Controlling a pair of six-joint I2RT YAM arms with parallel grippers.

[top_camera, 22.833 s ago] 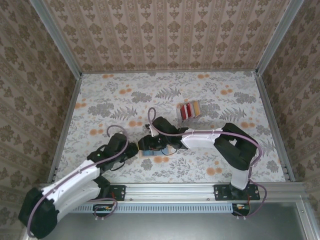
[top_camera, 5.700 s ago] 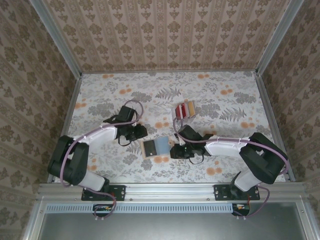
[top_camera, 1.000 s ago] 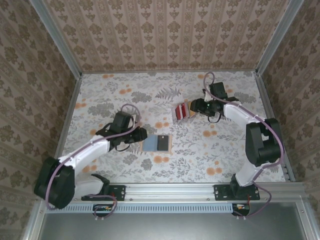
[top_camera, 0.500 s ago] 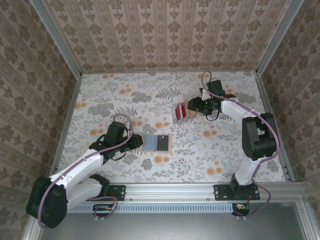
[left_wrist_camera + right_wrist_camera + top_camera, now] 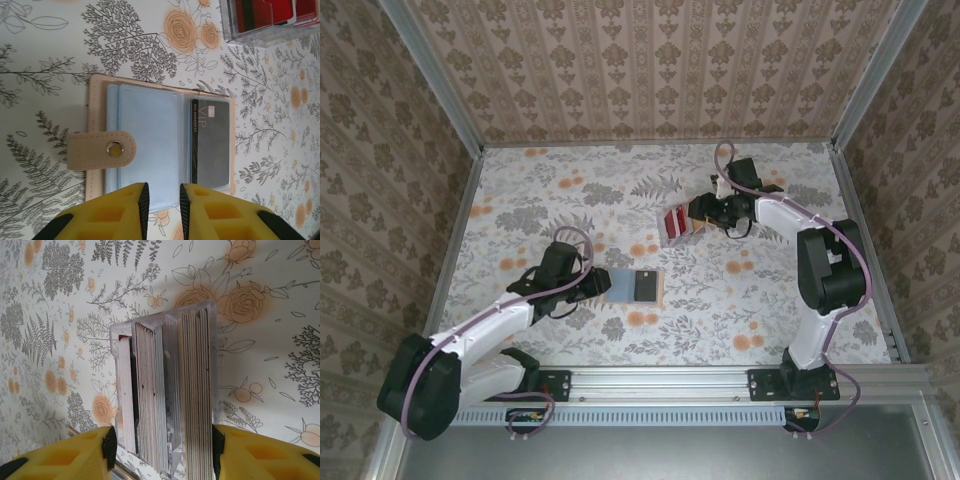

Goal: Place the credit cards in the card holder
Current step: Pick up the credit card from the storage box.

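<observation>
Credit cards [image 5: 147, 390] stand on edge, tightly packed, in a clear tray [image 5: 165, 316] near the middle of the table [image 5: 770, 300], a little behind the card holder [image 5: 145, 135], which lies open near centre. Right gripper [image 5: 162, 450] spread wide, fingers above the tray; contact unclear.

Risk: closing here could clamp several cards, not one. Left gripper [image 5: 162, 192] hovers at the holder's edge, jaws almost together, nothing between. Snap strap [image 5: 102, 149] lies across the blue pocket and could block a card.

Legible: "VIP" on the dark card [image 5: 210, 145] in the holder; small print starts "NO", digits unsure.
</observation>
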